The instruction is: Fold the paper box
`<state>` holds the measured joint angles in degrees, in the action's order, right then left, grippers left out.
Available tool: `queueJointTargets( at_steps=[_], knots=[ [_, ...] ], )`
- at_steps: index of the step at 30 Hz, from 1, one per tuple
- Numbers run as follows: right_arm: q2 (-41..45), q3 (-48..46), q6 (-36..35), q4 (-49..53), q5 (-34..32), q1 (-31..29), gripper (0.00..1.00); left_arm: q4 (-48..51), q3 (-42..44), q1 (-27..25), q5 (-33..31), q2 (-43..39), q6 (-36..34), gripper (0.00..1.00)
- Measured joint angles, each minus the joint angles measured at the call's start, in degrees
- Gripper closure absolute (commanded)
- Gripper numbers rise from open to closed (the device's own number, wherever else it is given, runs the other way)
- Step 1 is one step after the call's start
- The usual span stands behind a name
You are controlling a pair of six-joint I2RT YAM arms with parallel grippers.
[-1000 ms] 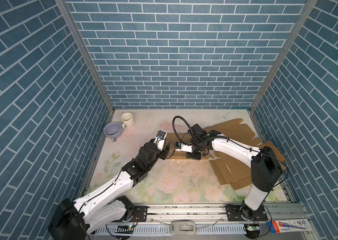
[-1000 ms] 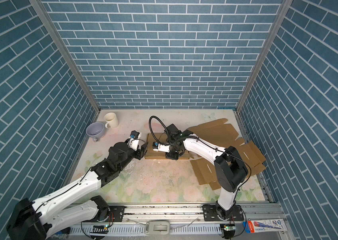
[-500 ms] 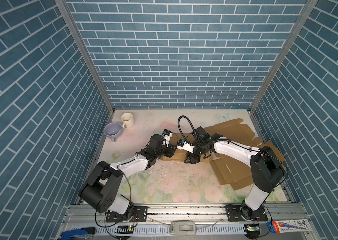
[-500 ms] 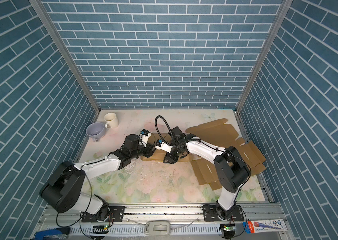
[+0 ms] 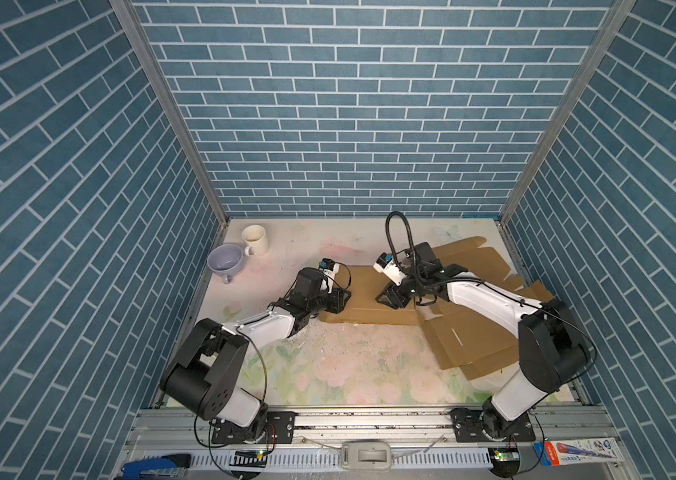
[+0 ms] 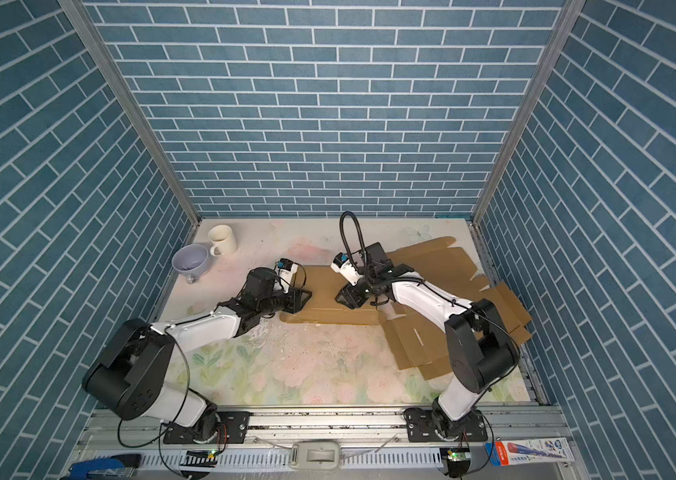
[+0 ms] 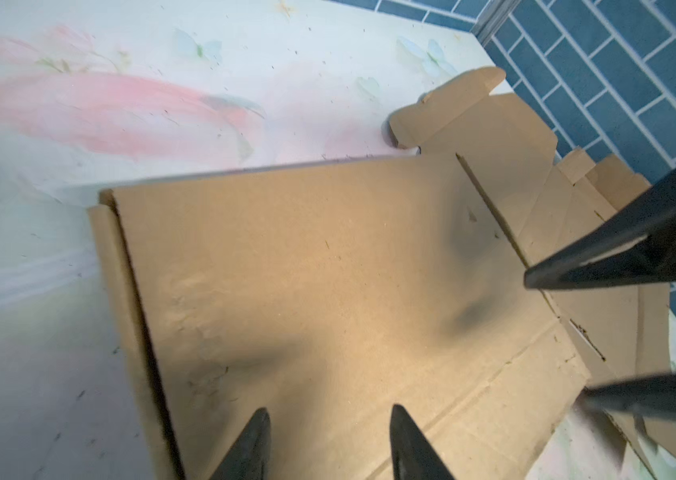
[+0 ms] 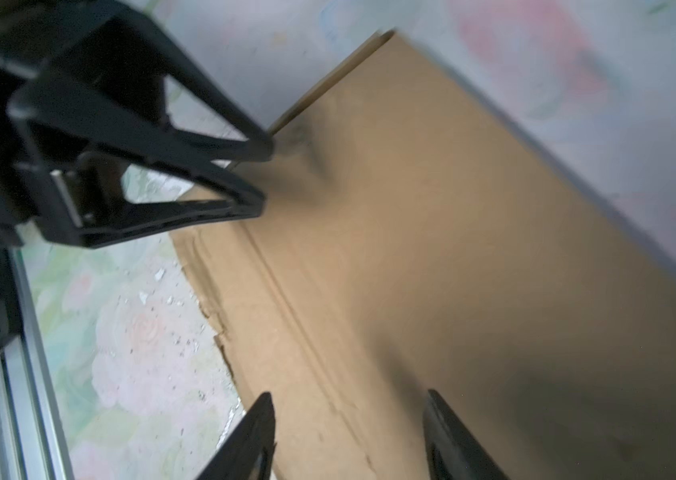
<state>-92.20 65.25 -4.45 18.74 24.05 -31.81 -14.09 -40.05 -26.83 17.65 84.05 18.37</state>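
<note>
Nearest, along the front edge: metal rail (image 5: 369, 417) carrying both arm bases, with a blue-handled tool (image 5: 155, 465) lying past its left end and a printed packet (image 5: 577, 451) past its right end.

Next, bare floral table (image 5: 328, 365), scuffed and speckled with crumbs.

Further in, paper box (image 5: 365, 309), unfolded and lying flat on the right half of the table. Long panel stretched leftwards to the middle, flaps spread towards the right wall. Visible in both top views (image 6: 328, 311).

Over the left end of that panel, left gripper (image 5: 344, 296), low and tilted downwards, partly spread and holding nothing. Same reading from the left wrist view: left gripper (image 7: 328, 415) with only the paper box (image 7: 328, 270) showing through the gap.

Facing it from further right on the same panel, right gripper (image 5: 386, 301), tilted downwards, likewise partly spread and empty. From the right wrist view, right gripper (image 8: 349, 399) above nothing but the paper box (image 8: 452, 249).

Neither pair of tips touches the board. Near each other but apart, with bare panel between.

Farthest, in the back left corner: lilac cup (image 5: 225, 259) just beside a cream mug (image 5: 254, 240), both well apart from the paper box.
</note>
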Motion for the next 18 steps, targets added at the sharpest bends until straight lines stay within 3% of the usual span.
queueJointTargets(
  at_steps=[5, 10, 18],
  knots=[
    [2.86, 0.0, 12.72, 0.15, -5.49, 7.89, 0.42, 3.52, -3.06, 4.74, -0.22, -3.69, 0.33, 0.4],
    [1.36, -0.5, 25.14, 2.73, -4.07, 16.52, 0.37, 6.8, -6.78, 9.27, 0.09, -0.39, 1.33, 0.3],
    [-4.83, -0.52, 31.71, 5.31, -2.23, 17.0, 0.37, 7.78, -8.7, 10.4, 1.79, 8.57, 5.03, 0.28]
  ],
)
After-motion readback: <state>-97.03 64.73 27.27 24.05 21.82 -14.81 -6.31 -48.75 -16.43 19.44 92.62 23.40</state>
